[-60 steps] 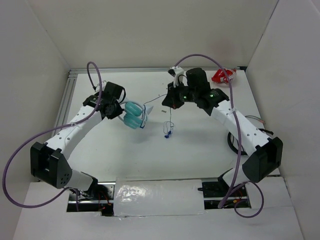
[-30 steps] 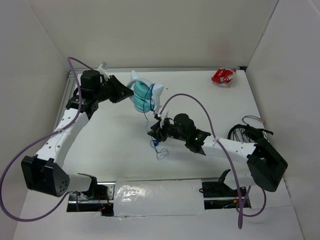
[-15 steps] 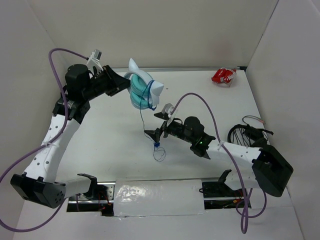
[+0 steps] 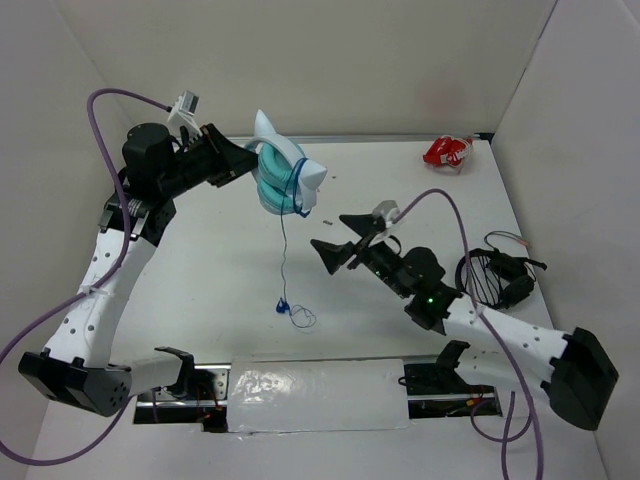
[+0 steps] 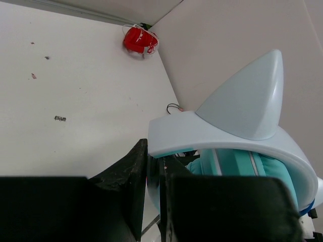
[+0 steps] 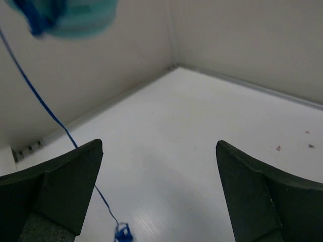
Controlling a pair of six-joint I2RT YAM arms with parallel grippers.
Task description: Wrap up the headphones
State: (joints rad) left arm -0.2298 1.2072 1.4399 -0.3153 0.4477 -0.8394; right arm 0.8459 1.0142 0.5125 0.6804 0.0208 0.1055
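My left gripper (image 4: pixel 252 164) is raised above the back left of the table, shut on the white headband of the headphones (image 4: pixel 284 176). In the left wrist view the pointed ear (image 5: pixel 246 100) and a teal ear cup (image 5: pixel 237 162) fill the right side, with the left gripper (image 5: pixel 154 169) clamped on the band's edge. The thin blue cord (image 4: pixel 282 255) hangs straight down, and its plug end (image 4: pixel 284 307) rests on the table. My right gripper (image 4: pixel 337 238) stands open to the right of the cord, holding nothing. In the right wrist view the right gripper (image 6: pixel 159 145) shows the cord (image 6: pixel 43 103) at the left.
A small red and white object (image 4: pixel 447 152) lies at the back right corner. A coil of black cables (image 4: pixel 495 272) sits at the right edge of the table. White walls close in the left, back and right sides.
My right gripper has opened, let go of the cord and drawn back to the right. The cord now hangs straight with its plug further left. The left arm has lifted the headphones.
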